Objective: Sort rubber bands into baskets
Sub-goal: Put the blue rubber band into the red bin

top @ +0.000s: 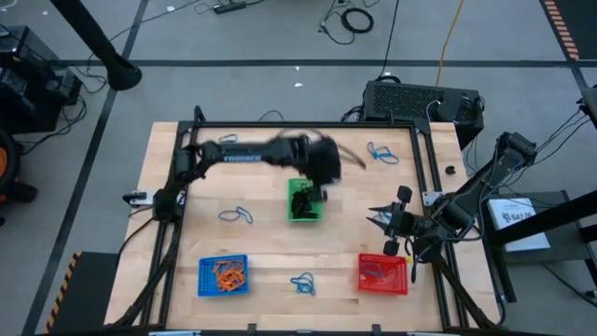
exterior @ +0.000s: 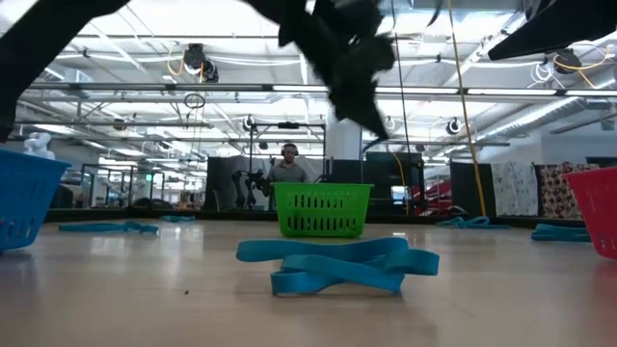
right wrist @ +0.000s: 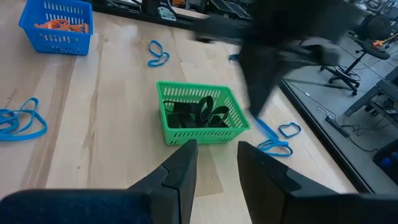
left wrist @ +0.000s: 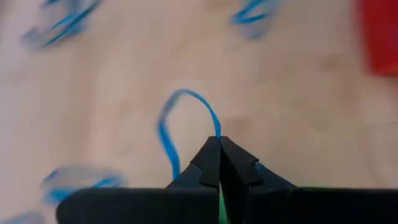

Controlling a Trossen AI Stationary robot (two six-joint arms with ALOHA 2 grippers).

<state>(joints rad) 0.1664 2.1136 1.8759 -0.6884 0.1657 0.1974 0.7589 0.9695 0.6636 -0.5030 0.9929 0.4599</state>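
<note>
Left gripper (left wrist: 219, 149) pinched on thin blue rubber band (left wrist: 166, 124) (limp loop); right gripper (right wrist: 217, 163) half-open, empty.

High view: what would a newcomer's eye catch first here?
The left pincer, shut on a blue rubber band, blurs above the green basket holding black bands at the table's middle. The right pincer waits open beside the red basket.

Robotics lab, open industrial hall, ceiling trusses (exterior: 193, 92), floor cables (top: 350, 19) (taped lines), distant seated person (exterior: 288, 166)
</note>
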